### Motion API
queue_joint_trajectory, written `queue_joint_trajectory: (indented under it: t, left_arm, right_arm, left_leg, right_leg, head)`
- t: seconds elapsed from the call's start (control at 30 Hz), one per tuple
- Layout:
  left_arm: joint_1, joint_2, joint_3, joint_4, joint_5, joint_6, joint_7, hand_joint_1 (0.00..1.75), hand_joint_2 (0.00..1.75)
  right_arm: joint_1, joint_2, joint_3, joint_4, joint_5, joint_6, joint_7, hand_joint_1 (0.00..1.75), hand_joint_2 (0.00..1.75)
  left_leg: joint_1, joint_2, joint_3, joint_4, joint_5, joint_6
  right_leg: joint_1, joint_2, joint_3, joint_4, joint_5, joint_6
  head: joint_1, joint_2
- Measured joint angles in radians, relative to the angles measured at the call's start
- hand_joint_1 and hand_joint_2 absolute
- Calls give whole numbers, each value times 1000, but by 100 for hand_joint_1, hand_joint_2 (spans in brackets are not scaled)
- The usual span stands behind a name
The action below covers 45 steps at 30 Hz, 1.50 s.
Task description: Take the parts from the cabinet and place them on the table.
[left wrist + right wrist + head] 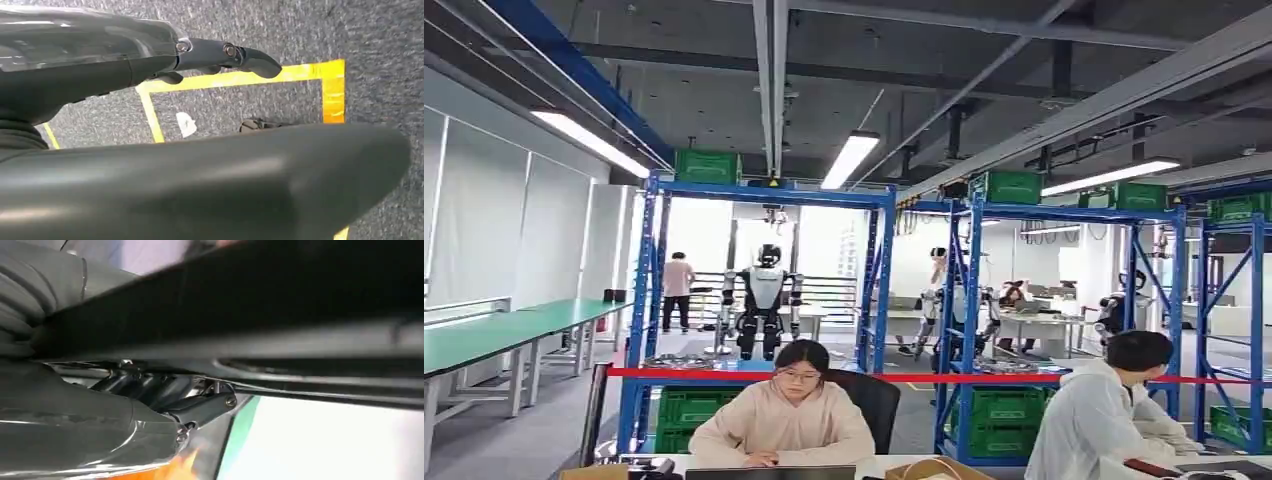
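Note:
Two blue cabinet racks (pixel 764 290) (pixel 1064 300) stand ahead behind a red barrier tape (pixel 924 377). Metal parts (pixel 679 360) lie on the left rack's low shelf, and more parts (pixel 1014 367) on the right rack's shelf. In the left wrist view my left hand (pixel 220 55) hangs over grey carpet with its fingers stretched out and nothing in it. In the right wrist view my right hand (pixel 165 395) sits close under a broad dark bar (pixel 300 305). I cannot tell whether its dark fingers (pixel 210 405) grip anything.
Two people sit at a desk (pixel 894 465) right in front of me. Green tables (pixel 494 335) line the left wall. Green crates (pixel 689 408) fill the racks' bottom shelves. Other humanoid robots (pixel 764 300) stand beyond the racks. Yellow tape (pixel 330 90) marks the carpet under my left hand.

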State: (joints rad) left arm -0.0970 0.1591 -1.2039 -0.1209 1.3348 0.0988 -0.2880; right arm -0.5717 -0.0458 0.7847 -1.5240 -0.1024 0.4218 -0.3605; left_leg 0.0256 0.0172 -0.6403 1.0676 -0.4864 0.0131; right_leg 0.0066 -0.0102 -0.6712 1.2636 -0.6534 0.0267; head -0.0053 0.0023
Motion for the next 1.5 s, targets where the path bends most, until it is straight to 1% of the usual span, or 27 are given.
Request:
queue_joint_trajectory:
  t: [0.03,0.07,0.1,0.13,0.2,0.33,0.4,0.43,0.53,0.57,0.6,0.63,0.7,0.73,0.77,0.9,0.97,1.03,1.07,1.1,1.13,1.2,1.23,1.37,1.4,1.43,1.5]
  left_arm:
    - [0,0,-1,0,5,0,1,0,175]
    - [1,0,-2,0,6,2,1,0,175]
    - [1,0,-3,0,8,2,1,0,175]
    - [0,-1,-4,0,9,2,1,0,175]
    - [-2,-6,-8,0,15,1,1,0,175]
    - [-3,-11,-21,0,17,-4,1,0,175]
    - [-6,-12,-32,0,16,-5,-1,0,175]
    - [-7,-13,-38,0,16,-5,-1,0,175]
    - [-6,-12,-56,0,16,-5,0,0,175]
    - [-5,-12,-61,0,16,-5,0,0,175]
    - [-5,-12,-68,0,16,-5,0,0,175]
    - [-5,-12,-74,0,16,-5,1,0,175]
    - [-5,-11,-86,0,16,-5,2,0,175]
    - [-6,-12,-91,0,16,-5,3,0,175]
    - [-11,-11,-99,0,16,-5,5,0,175]
    - [-13,-11,-119,0,16,-5,13,0,175]
    - [-21,-11,-129,0,16,-5,17,0,175]
    - [-27,-10,-136,0,16,-5,20,0,175]
    - [-28,-8,-140,0,16,-5,21,0,175]
    - [-28,-8,-144,0,16,-5,22,0,175]
    - [-28,-8,-146,0,18,-5,23,0,175]
    - [-29,-8,-153,0,21,-4,23,0,175]
    - [-29,-8,-155,0,23,-4,23,0,175]
    - [-27,-8,-159,0,26,-4,23,0,175]
    - [-26,-7,-160,0,26,-4,23,0,175]
    - [-26,-6,-160,0,26,-4,23,0,175]
    - [-27,-6,-163,0,26,-5,18,0,175]
  right_arm:
    - [-8,-2,3,5,52,-33,0,175,175]
    - [-15,-3,7,8,107,-69,5,175,175]
    - [-26,-3,11,10,154,-99,16,175,175]
    - [-41,-3,15,13,197,-126,27,175,175]
    - [-84,1,25,17,302,-190,63,175,175]
    - [-171,23,41,74,567,-318,163,175,175]
    - [-219,44,50,127,754,-382,250,175,175]
    - [-246,57,54,162,831,-409,284,175,175]
    - [-304,84,63,281,1071,-481,402,175,175]
    - [-318,93,63,332,1147,-492,448,175,175]
    - [-332,100,61,386,1202,-501,479,175,175]
    - [-345,105,58,434,1239,-508,490,175,175]
    - [-369,119,42,530,1270,-516,499,175,175]
    - [-383,125,32,578,1281,-516,504,175,175]
    - [-396,130,23,628,1293,-516,509,175,175]
    - [-417,139,-9,778,1314,-512,528,175,175]
    - [-430,143,-29,846,1321,-508,533,175,175]
    - [-437,145,-41,908,1325,-498,542,175,175]
    - [-435,146,-47,939,1325,-488,546,175,175]
    - [-433,145,-51,963,1325,-481,550,175,175]
    - [-433,146,-56,983,1326,-473,554,175,175]
    - [-435,146,-72,1009,1323,-460,562,175,175]
    - [-439,145,-82,1025,1318,-450,566,175,175]
    - [-442,145,-109,1067,1309,-411,571,175,175]
    - [-442,147,-118,1071,1303,-401,571,175,175]
    - [-443,151,-125,1075,1299,-395,570,175,175]
    - [-441,155,-133,1083,1287,-385,558,175,175]
  left_leg:
    - [-1,-1,0,0,-1,1]
    - [-3,-3,2,0,-1,2]
    - [-4,-5,4,0,-3,4]
    - [-5,-7,7,0,-4,4]
    - [-4,-11,14,-3,-7,3]
    - [-4,-12,13,-13,0,-15]
    - [-5,-12,15,-10,-8,-24]
    - [-6,-13,1,23,-36,-25]
    - [-6,-13,-95,231,-130,-32]
    - [-5,-13,-113,267,-132,-34]
    - [-4,-12,-107,251,-111,-37]
    - [-1,-12,-81,192,-71,-40]
    - [7,-12,-4,26,15,-47]
    - [4,-12,11,2,2,-48]
    - [3,-14,11,-9,1,-34]
    - [4,-19,11,-11,4,-13]
    - [4,-19,13,-11,3,-5]
    - [2,-19,15,-11,1,-2]
    - [1,-20,16,-11,0,0]
    - [0,-21,18,-11,-1,1]
    - [-1,-22,20,-11,-2,3]
    - [-2,-23,25,-11,-6,2]
    - [-1,-23,26,-14,-8,1]
    - [1,-22,27,-25,-4,-16]
    - [-4,-22,28,-29,-8,-23]
    - [-4,-21,26,-15,-24,-22]
    - [-5,-21,-25,101,-88,-24]
  right_leg:
    - [0,0,-42,71,-17,-1]
    - [0,0,-60,90,-7,-3]
    - [1,1,-55,63,24,-7]
    - [2,3,-32,-1,70,-13]
    - [9,9,46,-188,171,-31]
    - [17,14,58,-222,161,-39]
    - [7,9,72,-252,177,-46]
    - [6,9,73,-256,180,-53]
    - [7,9,73,-256,180,-54]
    - [7,9,73,-256,180,-54]
    - [6,8,74,-255,179,-53]
    - [5,8,74,-254,179,-52]
    - [2,10,73,-244,172,-43]
    - [9,12,66,-236,166,-35]
    - [11,14,57,-224,166,-33]
    - [6,11,58,-224,157,-21]
    - [2,11,22,-136,105,-9]
    - [-1,11,-60,31,42,-4]
    - [-2,11,-87,78,35,-5]
    - [-1,12,-93,75,52,-6]
    - [-1,12,-75,26,89,-11]
    - [6,13,-2,-149,186,-26]
    - [13,14,26,-214,199,-33]
    - [20,14,33,-230,192,-45]
    - [12,12,46,-255,201,-49]
    - [9,11,52,-267,206,-49]
    - [8,10,56,-268,206,-53]
  head:
    - [0,0]
    - [0,0]
    - [0,0]
    - [0,0]
    - [0,0]
    - [0,0]
    - [0,0]
    - [1,0]
    - [0,0]
    - [0,0]
    - [0,0]
    - [1,0]
    - [0,0]
    - [0,0]
    - [-2,0]
    - [0,0]
    - [0,0]
    - [-1,0]
    - [-1,0]
    - [0,0]
    - [-1,0]
    - [-1,0]
    - [0,0]
    - [0,0]
    - [0,0]
    - [-1,0]
    - [-1,0]
